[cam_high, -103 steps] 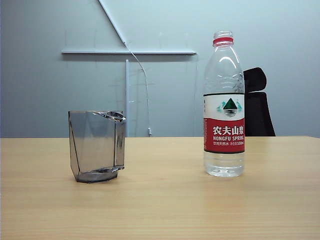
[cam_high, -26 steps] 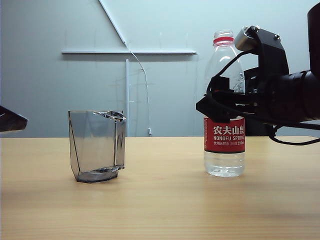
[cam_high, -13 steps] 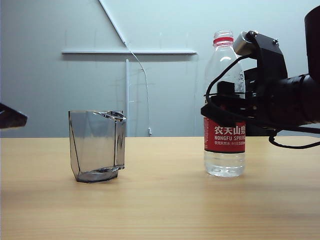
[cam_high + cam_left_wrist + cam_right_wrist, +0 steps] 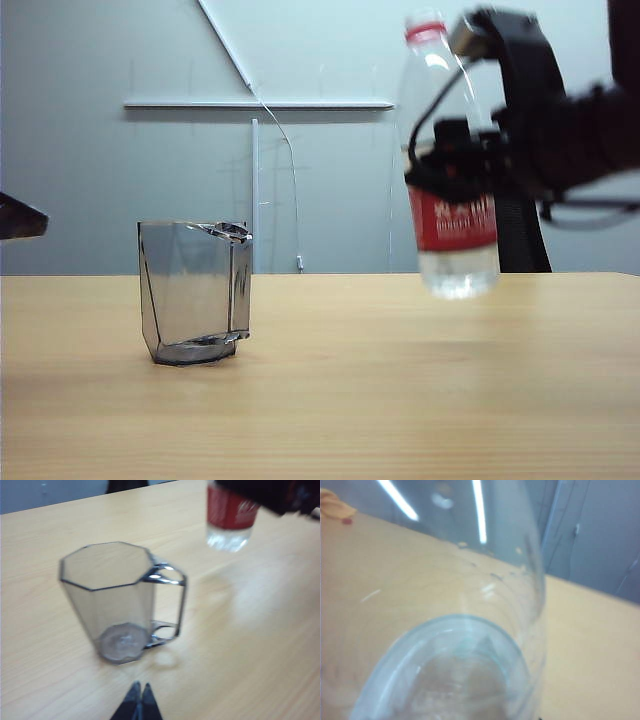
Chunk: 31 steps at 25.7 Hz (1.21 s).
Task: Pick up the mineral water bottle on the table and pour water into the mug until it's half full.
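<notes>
Light, thin-walled mineral water bottle (image 4: 447,160) pinched at the label by right claw (image 4: 455,180) above desk (image 4: 320,400) — crushable, so gentle; left claw (image 4: 139,700) pressed together near mug (image 4: 193,292).

Around the mug (image 4: 194,293) you have bare worktop (image 4: 330,400) on every side. The mineral water bottle (image 4: 450,170), clamped in the right end effector (image 4: 455,170), hangs clear of the worktop, well right of the mug. The left end effector (image 4: 139,705), tips together, sits near the mug's base.
</notes>
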{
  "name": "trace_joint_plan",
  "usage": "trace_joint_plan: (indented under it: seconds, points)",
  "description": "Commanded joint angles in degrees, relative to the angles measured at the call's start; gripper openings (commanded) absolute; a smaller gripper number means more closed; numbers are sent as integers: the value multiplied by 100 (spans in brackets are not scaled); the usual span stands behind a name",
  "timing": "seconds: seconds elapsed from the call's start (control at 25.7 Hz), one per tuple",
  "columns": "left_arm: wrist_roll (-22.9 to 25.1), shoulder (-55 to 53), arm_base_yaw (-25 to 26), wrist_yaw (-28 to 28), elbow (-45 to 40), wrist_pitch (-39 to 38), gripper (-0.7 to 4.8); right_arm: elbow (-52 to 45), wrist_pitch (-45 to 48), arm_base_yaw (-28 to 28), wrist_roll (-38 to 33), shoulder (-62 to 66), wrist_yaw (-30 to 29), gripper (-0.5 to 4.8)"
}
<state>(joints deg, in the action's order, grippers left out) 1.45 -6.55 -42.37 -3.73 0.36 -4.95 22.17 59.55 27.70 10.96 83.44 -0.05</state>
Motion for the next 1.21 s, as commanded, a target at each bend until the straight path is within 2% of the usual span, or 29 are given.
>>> trace_joint_plan:
  seconds: [0.04, 0.27, 0.39, 0.55, 0.66, 0.74, 0.86, 1.05, 1.21]
  points:
    - [-17, 15, 229, -7, 15, 72, -2, 492, -1025, 11, 787, -398, -271, 237]
    - [-17, 496, 1163, -13, 15, 76, -2, 1604, -2822, 17, 2044, -468, -632, 237]
    - [-17, 621, 1217, -11, 15, 138, -2, 1891, -3187, 17, 2586, -433, -634, 236]
    - [-17, 621, 1231, -9, 15, 90, -2, 2166, -3458, 286, 3073, -256, -570, 233]
    - [-17, 621, 1340, -9, 15, 76, -2, 2398, -3757, 675, 3633, -7, -168, 233]
    - [-17, 621, 1528, -11, 15, 74, -2, 2535, -3740, 962, 4199, 271, 308, 233]
    - [-17, 621, 1753, -17, 15, 76, -2, 2594, -3705, 1156, 4789, 501, 584, 233]
    - [-17, 621, 1661, -20, 15, 76, -2, 2597, -3606, 1222, 5281, 693, 817, 233]
    - [-17, 621, 1226, -11, 15, 74, -2, 2625, -3484, 1217, 5930, 743, 1071, 233]
